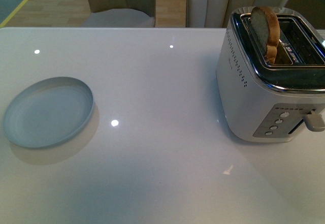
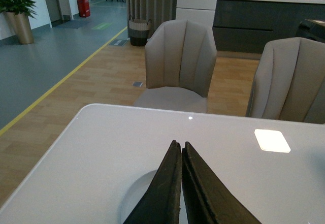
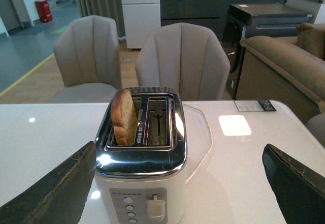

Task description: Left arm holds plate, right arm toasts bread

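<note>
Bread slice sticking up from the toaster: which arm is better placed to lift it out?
Right. Its pincer is open and faces the toaster, with the bread upright in one slot. The left pincer is shut, over the plate on the other side.

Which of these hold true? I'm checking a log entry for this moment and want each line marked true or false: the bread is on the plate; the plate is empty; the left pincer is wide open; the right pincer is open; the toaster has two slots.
1. The bread is on the plate. False: it stands in a slot of the toaster.
2. The plate is empty. True.
3. The left pincer is wide open. False: its fingers are pressed together.
4. The right pincer is open. True: its fingers sit far apart, either side of the toaster.
5. The toaster has two slots. True: one holds the bread, the other is empty.
</note>
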Robot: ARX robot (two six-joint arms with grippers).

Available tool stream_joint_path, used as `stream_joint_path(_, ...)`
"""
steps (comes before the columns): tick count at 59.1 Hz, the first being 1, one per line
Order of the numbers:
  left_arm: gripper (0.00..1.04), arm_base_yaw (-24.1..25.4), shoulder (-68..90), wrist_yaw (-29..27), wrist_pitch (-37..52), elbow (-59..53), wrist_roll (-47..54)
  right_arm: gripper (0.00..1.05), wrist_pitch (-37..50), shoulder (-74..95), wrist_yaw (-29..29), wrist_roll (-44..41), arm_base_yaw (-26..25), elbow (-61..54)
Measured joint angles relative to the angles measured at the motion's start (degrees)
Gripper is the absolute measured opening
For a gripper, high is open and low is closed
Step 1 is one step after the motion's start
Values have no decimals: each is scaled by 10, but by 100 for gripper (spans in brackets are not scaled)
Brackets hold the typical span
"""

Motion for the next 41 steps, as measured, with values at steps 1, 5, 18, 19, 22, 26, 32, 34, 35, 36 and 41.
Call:
stream_joint_path(1, 3, -4, -5, -5, -3, 0, 0, 96, 0, 0, 0, 0, 0, 0)
stream_joint_path(5, 3, -21, -36, -7, -30, -4, 1, 96, 0, 0, 0, 0, 0, 0)
stream_joint_path(18, 3, -23, -140, -12, -124, -5, 1, 96, 0, 0, 0, 0, 0, 0)
stream_joint_path(19, 3, -23, -150, -12, -134, -5, 1, 96, 0, 0, 0, 0, 0, 0)
stream_joint_path(22, 3, -23, -170, -12, -152, -5, 1, 96, 0, 0, 0, 0, 0, 0)
stream_joint_path(26, 3, -23, -194, -12, -175, -5, 1, 96, 0, 0, 0, 0, 0, 0)
stream_joint_path(32, 3, -23, -228, -12, -208, -5, 1, 96, 0, 0, 0, 0, 0, 0)
stream_joint_path(34, 3, -23, -238, -12, -218, -5, 1, 96, 0, 0, 0, 0, 0, 0)
stream_joint_path(35, 3, -23, -243, -12, -223, -5, 1, 96, 0, 0, 0, 0, 0, 0)
stream_joint_path(36, 3, -23, -246, -12, -225, -5, 1, 96, 0, 0, 0, 0, 0, 0)
stream_joint_path(41, 3, -23, -265, -12, -245, -5, 1, 96, 0, 0, 0, 0, 0, 0)
